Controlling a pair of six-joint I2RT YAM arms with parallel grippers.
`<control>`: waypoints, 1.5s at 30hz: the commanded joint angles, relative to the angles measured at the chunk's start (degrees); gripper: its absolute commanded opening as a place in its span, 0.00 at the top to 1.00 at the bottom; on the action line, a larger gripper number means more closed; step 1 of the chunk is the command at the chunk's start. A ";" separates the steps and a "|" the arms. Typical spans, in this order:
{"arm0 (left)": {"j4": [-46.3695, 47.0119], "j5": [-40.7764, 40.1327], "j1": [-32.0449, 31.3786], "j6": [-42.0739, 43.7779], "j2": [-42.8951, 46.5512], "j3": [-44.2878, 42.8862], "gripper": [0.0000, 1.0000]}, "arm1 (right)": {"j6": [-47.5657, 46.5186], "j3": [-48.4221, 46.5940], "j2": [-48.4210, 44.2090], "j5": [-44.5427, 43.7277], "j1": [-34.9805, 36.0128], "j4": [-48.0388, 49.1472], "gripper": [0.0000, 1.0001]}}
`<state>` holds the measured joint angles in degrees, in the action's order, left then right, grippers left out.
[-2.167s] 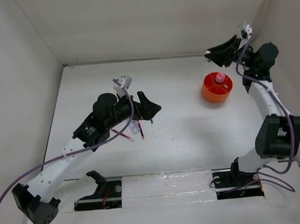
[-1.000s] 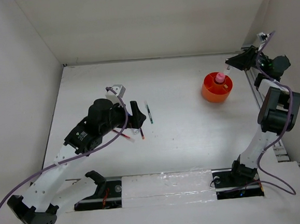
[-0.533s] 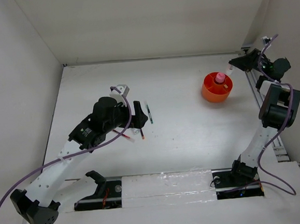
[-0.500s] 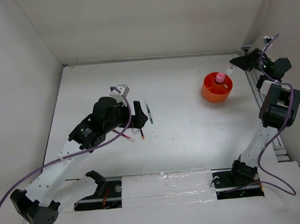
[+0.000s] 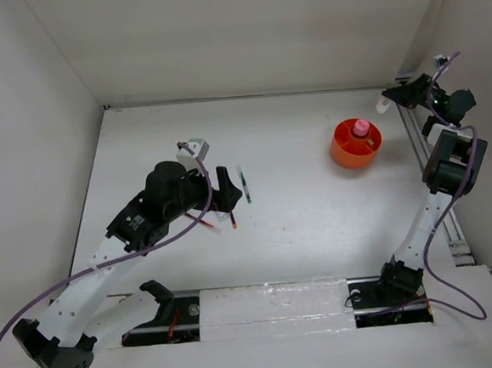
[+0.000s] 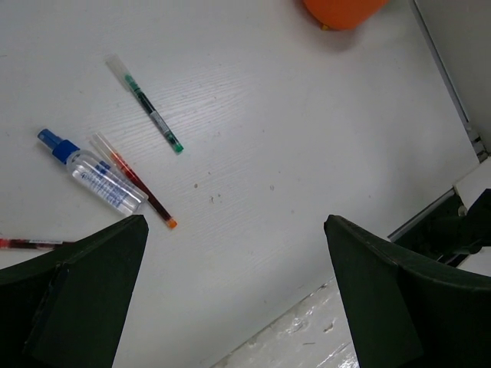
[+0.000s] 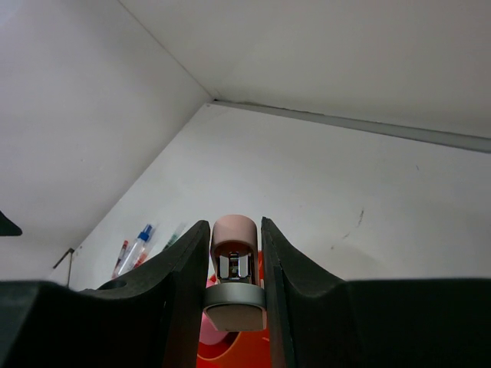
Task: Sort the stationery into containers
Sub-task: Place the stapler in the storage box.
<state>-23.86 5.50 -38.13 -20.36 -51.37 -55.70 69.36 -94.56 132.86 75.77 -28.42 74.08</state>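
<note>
My left gripper [image 5: 224, 188] is open and empty, hovering near the stationery. In the left wrist view [image 6: 235, 222] a dark green pen [image 6: 150, 115], a clear blue-capped bottle [image 6: 96, 172] and two thin red pens [image 6: 135, 181] [image 6: 31, 244] lie on the table beyond the jaws. My right gripper [image 5: 393, 99] is shut on a small pink block with a grey band [image 7: 234, 264], held high at the far right, just beyond the orange tub [image 5: 344, 152]. A pink-capped cylinder [image 5: 360, 128] stands in the tub. The tan cube is in the tub too.
White walls close in the table at the back and both sides. A metal rail [image 5: 421, 153] runs along the right wall beside the right arm. The arm bases and a taped strip [image 5: 272, 301] lie at the near edge.
My right gripper has moved right and back, away from above the tub, still gripping the pink block. My left gripper moved a little left and lower, then barely shifted.
</note>
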 commanded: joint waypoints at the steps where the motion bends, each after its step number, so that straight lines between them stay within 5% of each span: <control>1: 2.41 1.09 0.25 1.02 1.89 0.86 0.00 | 2.18 -5.70 2.04 1.57 -0.05 29.80 1.00; 11: 3.03 1.62 0.25 1.55 1.37 0.86 0.00 | 5.43 -12.92 7.93 5.53 2.31 26.46 1.00; 45: 3.73 3.91 0.25 1.55 4.97 0.86 0.00 | 9.65 -8.09 8.82 10.28 4.96 29.45 1.00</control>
<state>-22.13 8.99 -38.13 -19.55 -46.98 -55.07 78.96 -102.98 141.69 85.49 -23.57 74.17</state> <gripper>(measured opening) 0.997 0.369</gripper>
